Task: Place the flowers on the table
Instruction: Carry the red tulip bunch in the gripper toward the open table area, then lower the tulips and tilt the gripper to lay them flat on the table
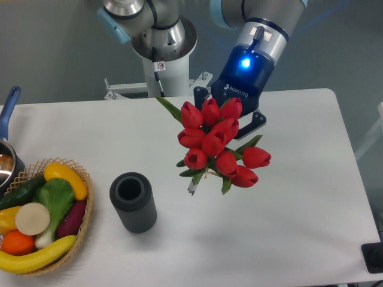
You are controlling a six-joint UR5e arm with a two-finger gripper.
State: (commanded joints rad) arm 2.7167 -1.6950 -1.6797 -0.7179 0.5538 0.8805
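A: What takes up most of the view?

B: The table (299,197), a white top with rounded corners. Above its far edge stands the arm (263,30), grey with a dark blue wrist showing a lit blue light.

A: And the gripper?

B: The gripper (230,116) sits below that wrist, mostly hidden behind the blooms. One dark finger (258,119) shows to the right of them. I cannot tell how wide the jaws stand, or make out the grip itself.

A: Where are the flowers?

B: The flowers (218,143) are a bunch of red tulips with green leaves, right in front of the gripper, over the middle of the table. The heads face the camera and the stem ends poke out low on the left. Whether they touch the tabletop I cannot tell.

A: Anything else?

B: A wicker basket (84,221) of fruit and vegetables at the lower left, a dark ribbed vase (133,202) upright just beside it, well apart from the flowers, and a pot with a blue handle (7,110) at the left edge.
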